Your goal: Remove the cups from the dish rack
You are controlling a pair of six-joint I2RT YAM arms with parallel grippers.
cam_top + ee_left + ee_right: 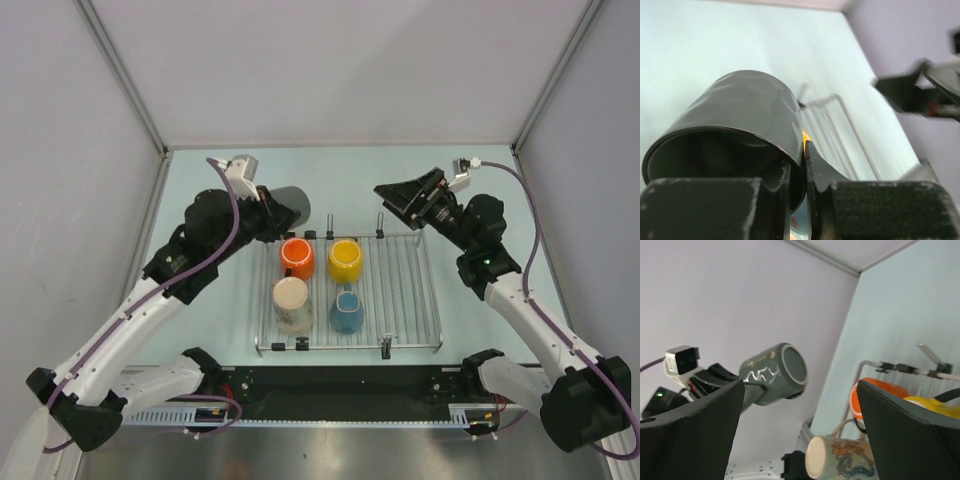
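Left gripper (799, 164) holds the dark grey-green mug (292, 203) by its rim near the dish rack (410, 290); right gripper (392, 200) gapes wide.

The grey-green mug (774, 372) has pale squiggles, the cream mug (840, 460) an orange-blue print. Also an orange mug (297, 257), yellow mug (345, 260), blue mug (347, 312). Silver dish rack (410, 290), minty worktop (330, 175).
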